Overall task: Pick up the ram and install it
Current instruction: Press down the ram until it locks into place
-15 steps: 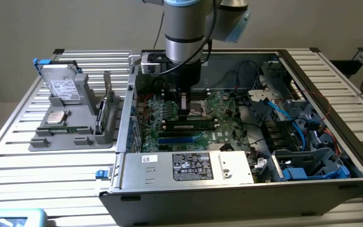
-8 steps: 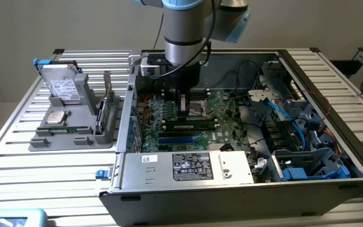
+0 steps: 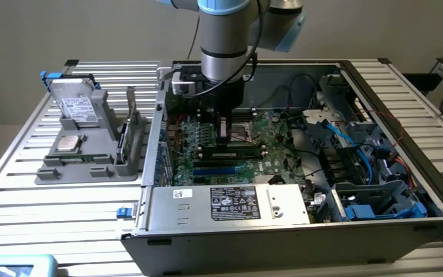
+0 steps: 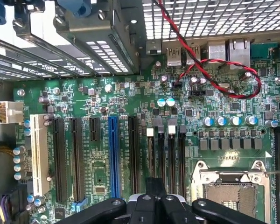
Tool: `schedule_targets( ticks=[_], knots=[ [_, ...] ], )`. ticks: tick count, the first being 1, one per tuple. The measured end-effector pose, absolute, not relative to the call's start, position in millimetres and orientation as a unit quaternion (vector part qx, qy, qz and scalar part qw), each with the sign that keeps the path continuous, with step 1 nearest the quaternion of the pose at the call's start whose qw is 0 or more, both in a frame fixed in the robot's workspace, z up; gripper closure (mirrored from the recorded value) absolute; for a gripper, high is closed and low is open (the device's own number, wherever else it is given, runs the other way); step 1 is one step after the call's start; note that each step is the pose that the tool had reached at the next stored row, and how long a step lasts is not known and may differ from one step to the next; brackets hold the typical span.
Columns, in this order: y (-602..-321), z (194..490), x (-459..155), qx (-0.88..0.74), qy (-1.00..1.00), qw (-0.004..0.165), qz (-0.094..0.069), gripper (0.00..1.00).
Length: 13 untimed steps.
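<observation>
Over the motherboard [image 4: 130, 107], gripper [image 4: 155, 198] fingers closed, ram [image 3: 131, 134] upright in outside tray [image 3: 90, 167].

A robotics lab is indicated: an opened PC case [image 3: 299, 173] is set on a slatted aluminium desk [image 3: 60, 208] under an industrial arm [image 3: 225, 34].

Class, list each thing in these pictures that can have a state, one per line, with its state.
computer case: side open, motherboard exposed.
hand: shut, lowered over the motherboard near the memory slots.
processor socket: cover frame closed.
ram: standing on edge in the grey holder, outside the case.
hard drive: resting in the holder, leaning.
processor chip: lying flat on the holder.
</observation>
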<state>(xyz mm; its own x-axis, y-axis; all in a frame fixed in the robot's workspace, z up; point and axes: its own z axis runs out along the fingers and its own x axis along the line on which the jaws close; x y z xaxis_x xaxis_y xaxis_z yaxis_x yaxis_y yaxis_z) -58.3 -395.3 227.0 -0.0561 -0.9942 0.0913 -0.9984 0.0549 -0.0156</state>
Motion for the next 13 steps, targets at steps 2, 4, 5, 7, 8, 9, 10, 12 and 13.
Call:
schedule_targets(
  ticks=[2, 4, 5, 7, 8, 9, 10, 12, 13],
  knots=[
    [-395, 226, -58, 0.686, -0.726, 0.028, 0.037, 0.89],
    [-395, 225, -58, 0.686, -0.726, 0.028, 0.037, 0.89],
    [-395, 225, -58, 0.686, -0.726, 0.028, 0.037, 0.89],
    [-395, 225, -58, 0.686, -0.726, 0.028, 0.037, 0.89],
    [-395, 225, -58, 0.686, -0.726, 0.028, 0.037, 0.89],
    [-395, 226, -58, 0.686, -0.726, 0.027, 0.037, 0.89],
    [-395, 229, -58, 0.687, -0.726, 0.027, 0.036, 0.89],
    [-395, 236, -56, 0.686, -0.726, 0.029, 0.036, 0.89],
    [-395, 238, -54, 0.686, -0.726, 0.029, 0.036, 0.89]
  ],
)
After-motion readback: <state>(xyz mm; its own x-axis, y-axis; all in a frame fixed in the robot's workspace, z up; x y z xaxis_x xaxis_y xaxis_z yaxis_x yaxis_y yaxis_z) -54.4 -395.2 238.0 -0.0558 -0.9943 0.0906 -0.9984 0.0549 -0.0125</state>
